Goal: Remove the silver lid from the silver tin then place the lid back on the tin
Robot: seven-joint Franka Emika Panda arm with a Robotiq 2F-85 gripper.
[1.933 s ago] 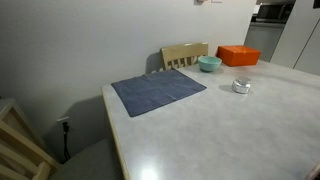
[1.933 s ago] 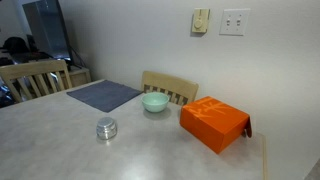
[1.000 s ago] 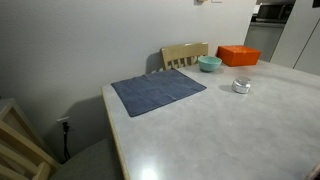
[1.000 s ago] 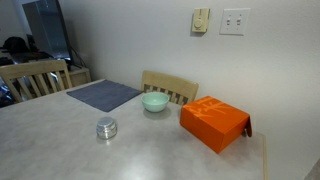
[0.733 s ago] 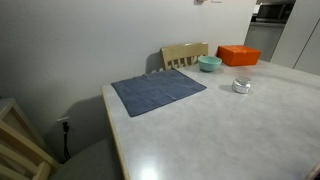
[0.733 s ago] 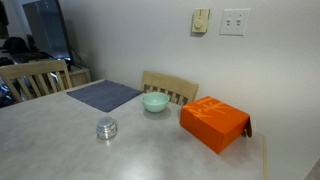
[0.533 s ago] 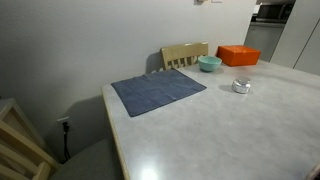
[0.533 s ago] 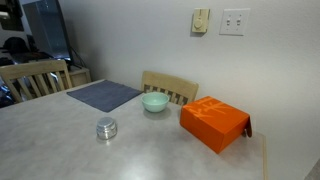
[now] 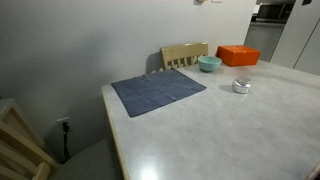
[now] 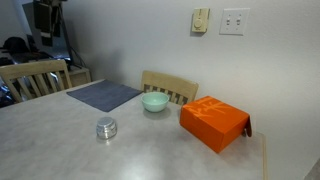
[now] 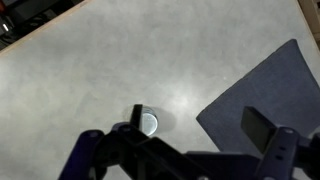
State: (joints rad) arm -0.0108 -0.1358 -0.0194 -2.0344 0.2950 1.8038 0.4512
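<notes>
While the Lid Sits Shut, the Gripper Hangs High Above

Since the lid (image 10: 106,123) is on top of the tin (image 10: 106,129), the job looks like it has not begun. The tin stands alone on the bare table (image 9: 200,130). It is a little way in from the edge where the chair (image 10: 170,87) stands. The bowl (image 10: 155,102) is nearer that edge, and the orange box (image 10: 213,122) is off to one side of it. The blue cloth (image 9: 158,92) lies near the corner by the wall, apart from the tin.

In one exterior view the gripper cannot be seen at all, but in the other it shows near the top left. In the wrist view the gripper (image 11: 188,135) hangs high over the table, and the tin looks small far below it. Its jaws are spread wide apart and hold nothing. The tin shows close to one finger, not in the middle of the gap.

The step in hand looks like reaching for the lid. Next, the gripper should slide over until the tin sits in the middle between the fingers. Then it should come straight down and stop at the lid's rim. The lid is thin and shiny, so the fingers must pinch only the lid and not the tin under it. If they grab too low, the whole tin may lift up.
</notes>
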